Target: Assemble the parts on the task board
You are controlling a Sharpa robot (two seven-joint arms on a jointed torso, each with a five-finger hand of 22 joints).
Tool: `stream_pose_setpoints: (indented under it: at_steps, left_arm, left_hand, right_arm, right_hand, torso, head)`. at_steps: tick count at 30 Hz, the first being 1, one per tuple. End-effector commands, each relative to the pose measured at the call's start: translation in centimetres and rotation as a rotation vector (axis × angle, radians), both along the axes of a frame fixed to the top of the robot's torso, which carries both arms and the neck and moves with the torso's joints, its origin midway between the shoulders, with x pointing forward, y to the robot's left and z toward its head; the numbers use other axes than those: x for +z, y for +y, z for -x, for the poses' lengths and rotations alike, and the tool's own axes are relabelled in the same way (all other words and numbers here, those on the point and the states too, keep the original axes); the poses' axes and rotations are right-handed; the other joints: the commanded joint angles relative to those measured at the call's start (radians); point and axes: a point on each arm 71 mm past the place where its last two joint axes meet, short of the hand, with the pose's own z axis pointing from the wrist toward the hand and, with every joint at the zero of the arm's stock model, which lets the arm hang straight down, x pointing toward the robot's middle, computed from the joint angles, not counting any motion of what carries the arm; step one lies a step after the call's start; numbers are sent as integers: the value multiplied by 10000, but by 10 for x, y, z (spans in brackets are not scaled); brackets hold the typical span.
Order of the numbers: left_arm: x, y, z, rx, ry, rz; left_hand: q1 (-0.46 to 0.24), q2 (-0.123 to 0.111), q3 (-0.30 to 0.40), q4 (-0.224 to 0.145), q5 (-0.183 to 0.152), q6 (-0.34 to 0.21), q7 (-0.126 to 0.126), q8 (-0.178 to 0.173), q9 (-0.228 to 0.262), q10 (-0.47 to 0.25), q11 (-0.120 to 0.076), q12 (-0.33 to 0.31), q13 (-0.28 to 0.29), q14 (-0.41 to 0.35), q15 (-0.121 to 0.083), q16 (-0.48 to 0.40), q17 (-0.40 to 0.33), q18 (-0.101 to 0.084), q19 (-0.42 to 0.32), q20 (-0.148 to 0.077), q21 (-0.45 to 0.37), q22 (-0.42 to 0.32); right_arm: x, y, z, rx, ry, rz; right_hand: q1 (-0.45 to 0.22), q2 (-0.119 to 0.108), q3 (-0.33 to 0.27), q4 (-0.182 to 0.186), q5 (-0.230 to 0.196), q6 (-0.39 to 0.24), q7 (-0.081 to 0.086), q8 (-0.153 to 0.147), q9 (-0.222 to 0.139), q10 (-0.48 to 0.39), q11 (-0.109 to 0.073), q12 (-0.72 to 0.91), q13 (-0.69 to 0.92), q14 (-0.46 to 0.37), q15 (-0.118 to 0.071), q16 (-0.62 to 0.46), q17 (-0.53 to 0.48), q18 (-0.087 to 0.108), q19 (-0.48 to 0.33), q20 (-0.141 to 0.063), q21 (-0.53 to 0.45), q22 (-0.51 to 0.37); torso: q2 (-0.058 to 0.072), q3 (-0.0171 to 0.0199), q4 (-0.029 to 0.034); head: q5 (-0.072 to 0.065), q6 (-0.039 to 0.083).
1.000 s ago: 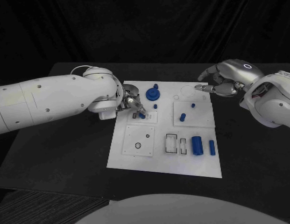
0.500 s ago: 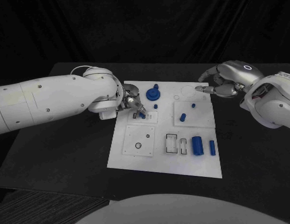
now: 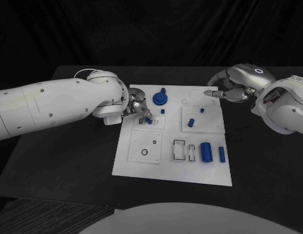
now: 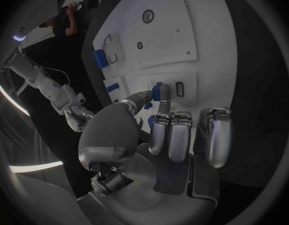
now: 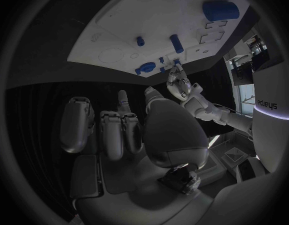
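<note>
Looking at the head view, you can see the task board [image 3: 146,163] in the middle of the frame, and the work seems to be only partly done. Your left hand [image 3: 136,108], coming from the left of the frame, pinches a small blue part [image 3: 148,120] between thumb and finger over the small plate at the upper left of the board; the left wrist view shows this part [image 4: 157,91] beside a narrow slot, but whether it is already seated you cannot tell. Near the top of the board a round blue part [image 3: 160,99] stands in place, and two small blue pegs [image 3: 195,117] stand on the upper right plate. At the lower right a large blue cylinder [image 3: 206,152] and a thin blue bar [image 3: 221,154] lie loose beside empty outlined sockets, so these are probably still to be assembled. Your right hand [image 3: 230,87] hovers over the upper right corner of the board with fingers curled in, and it holds nothing.
</note>
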Motion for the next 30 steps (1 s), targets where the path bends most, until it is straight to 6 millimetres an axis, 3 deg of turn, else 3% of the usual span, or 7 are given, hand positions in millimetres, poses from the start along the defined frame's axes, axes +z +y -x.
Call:
stream_pose_setpoints:
  at_steps: [1, 30]
  left_arm:
    - [-2, -2, 2, -226, 141, 13]
    - [-9, -2, 1, -303, 352, -62]
  left_hand:
    - [-26, 112, 681, -614, 58, 13, -93, -60, 7, 1063, -68, -5, 2623, 1038, -73, 27, 2635, 48, 51, -30, -43, 1807]
    - [-43, 142, 698, -609, -7, 3, -84, -102, -1, 1063, -60, -5, 2623, 1038, -67, 27, 2635, 61, 9, -28, -86, 1776]
  right_arm:
    - [-1, -1, 0, -187, 90, 51]
    - [-2, -2, 0, -249, 170, 108]
  right_hand:
    - [122, 22, -41, -34, 67, 75, 3, -63, -18, 1048, 62, 36, 2627, 985, 50, -41, 2476, 33, -48, -6, -48, 1751]
    - [122, 22, -41, -34, 67, 75, 3, -63, -18, 1048, 62, 36, 2627, 985, 50, -41, 2476, 33, -48, -6, -48, 1751]
  torso:
    - [-5, 6, 5]
    - [22, -6, -5]
  head:
    - [20, -2]
    - [30, -2]
